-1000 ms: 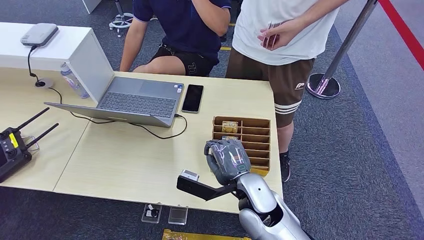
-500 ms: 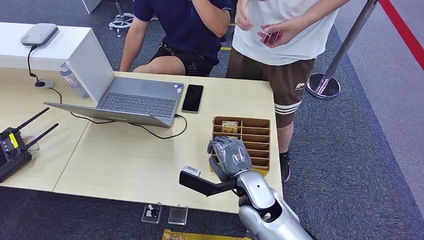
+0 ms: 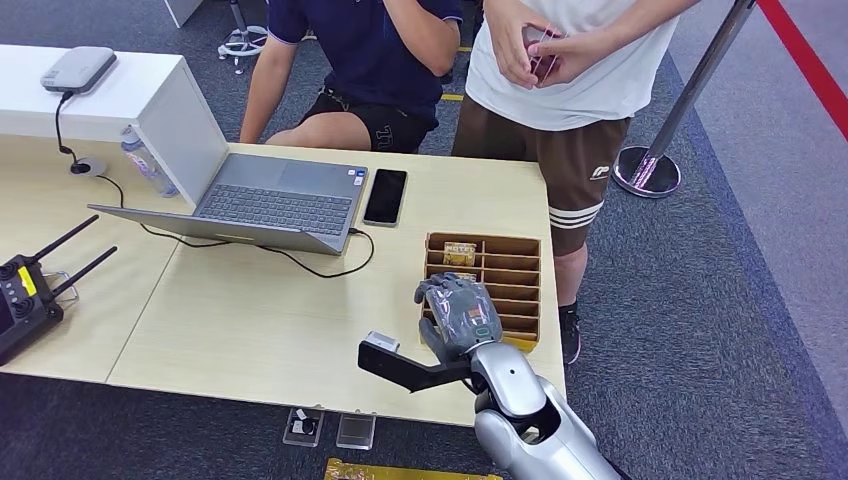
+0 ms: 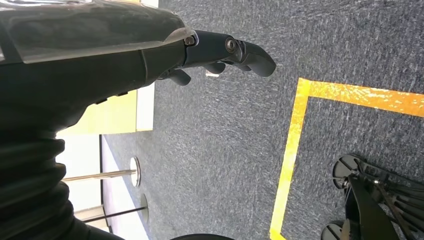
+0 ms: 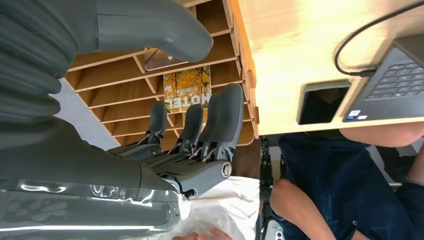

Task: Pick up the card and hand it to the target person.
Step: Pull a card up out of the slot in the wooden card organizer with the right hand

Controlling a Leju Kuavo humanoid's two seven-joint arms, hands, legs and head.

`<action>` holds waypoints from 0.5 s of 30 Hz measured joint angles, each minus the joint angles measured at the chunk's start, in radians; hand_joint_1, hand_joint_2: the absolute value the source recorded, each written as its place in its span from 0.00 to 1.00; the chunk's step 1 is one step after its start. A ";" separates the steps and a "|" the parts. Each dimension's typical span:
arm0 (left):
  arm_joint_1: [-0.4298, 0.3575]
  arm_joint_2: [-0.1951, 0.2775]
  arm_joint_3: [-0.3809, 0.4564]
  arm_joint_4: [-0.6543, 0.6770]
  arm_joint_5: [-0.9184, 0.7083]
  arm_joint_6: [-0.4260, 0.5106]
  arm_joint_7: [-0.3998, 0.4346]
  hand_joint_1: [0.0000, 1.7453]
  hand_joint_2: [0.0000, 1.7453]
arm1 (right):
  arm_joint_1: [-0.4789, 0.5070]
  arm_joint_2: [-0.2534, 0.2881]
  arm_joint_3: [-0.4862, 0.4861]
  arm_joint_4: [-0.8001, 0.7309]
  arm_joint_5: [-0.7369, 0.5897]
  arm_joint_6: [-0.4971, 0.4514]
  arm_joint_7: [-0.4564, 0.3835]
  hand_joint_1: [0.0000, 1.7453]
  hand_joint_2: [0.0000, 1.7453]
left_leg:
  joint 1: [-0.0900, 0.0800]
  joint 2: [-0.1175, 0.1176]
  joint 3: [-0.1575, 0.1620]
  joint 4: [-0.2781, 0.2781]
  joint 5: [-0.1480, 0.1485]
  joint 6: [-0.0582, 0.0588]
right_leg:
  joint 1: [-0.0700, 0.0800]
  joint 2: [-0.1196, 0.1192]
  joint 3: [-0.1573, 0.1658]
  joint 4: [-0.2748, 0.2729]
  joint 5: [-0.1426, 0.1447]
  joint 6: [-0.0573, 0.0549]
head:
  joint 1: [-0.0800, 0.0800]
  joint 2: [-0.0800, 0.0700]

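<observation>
A wooden slotted card rack (image 3: 512, 272) stands near the right edge of the light wood table (image 3: 260, 310). A yellow card (image 3: 459, 251) stands in one of its far slots, and it reads as a printed card (image 5: 186, 88) in the right wrist view. A second card (image 5: 159, 59) sits one slot over, beside my thumb. My right hand (image 3: 459, 314) hovers over the rack's near slots, its fingers (image 5: 220, 120) spread above the printed card and holding nothing. My left hand (image 4: 220, 52) hangs over the carpet, holding nothing. A standing person in a white shirt (image 3: 570, 60) holds small cards in both hands.
An open laptop (image 3: 270, 195) with its cable and a black phone (image 3: 385, 196) lie beyond the rack. A seated person in dark blue (image 3: 360, 60) faces the table. A remote controller (image 3: 25, 295) sits at the left, a stanchion base (image 3: 648, 172) at the right.
My right hand has stayed in nearly the same place over the rack. The standing person has brought a second hand up to the cards held at the chest.
</observation>
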 joint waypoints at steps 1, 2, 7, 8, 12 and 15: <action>0.000 0.000 0.000 0.000 0.000 0.000 -0.001 0.00 1.00 | 0.001 0.001 -0.004 0.001 0.002 0.000 0.001 0.53 1.00 | 0.000 0.000 0.000 0.000 0.000 0.000 | 0.000 0.000 0.000 0.000 0.000 0.000 | 0.000 0.000; 0.000 0.000 -0.001 -0.001 -0.001 -0.001 -0.001 0.00 1.00 | 0.001 0.001 -0.008 0.003 0.003 0.001 0.001 0.53 1.00 | 0.000 0.000 0.000 0.000 0.000 0.000 | 0.000 0.000 0.000 0.000 0.000 0.000 | 0.000 0.000; 0.001 0.001 -0.005 -0.001 -0.004 -0.003 -0.006 0.00 1.00 | 0.001 -0.002 -0.022 0.011 0.005 0.002 0.002 0.53 1.00 | 0.000 0.000 0.000 0.000 0.000 0.000 | 0.000 0.000 0.000 0.000 0.000 0.000 | 0.000 0.000; 0.001 0.001 -0.006 -0.001 -0.005 -0.005 -0.007 0.00 1.00 | 0.001 -0.002 -0.026 0.015 0.006 0.003 0.004 0.53 1.00 | 0.000 0.000 0.000 0.000 0.000 0.000 | 0.000 0.000 0.000 0.000 0.000 0.000 | 0.000 0.000; 0.001 0.002 -0.010 -0.001 -0.009 -0.009 -0.009 0.00 1.00 | 0.002 0.000 -0.039 0.031 0.019 0.004 0.010 0.53 1.00 | 0.000 0.000 0.000 0.000 0.000 0.000 | 0.000 0.000 0.000 0.000 0.000 0.000 | 0.000 0.000; 0.001 0.002 -0.012 -0.002 -0.011 -0.010 -0.013 0.00 1.00 | 0.005 0.002 -0.050 0.038 0.035 0.002 0.014 0.53 1.00 | 0.000 0.000 0.000 -0.001 0.001 0.000 | 0.000 0.000 0.000 -0.001 0.001 0.000 | 0.000 0.000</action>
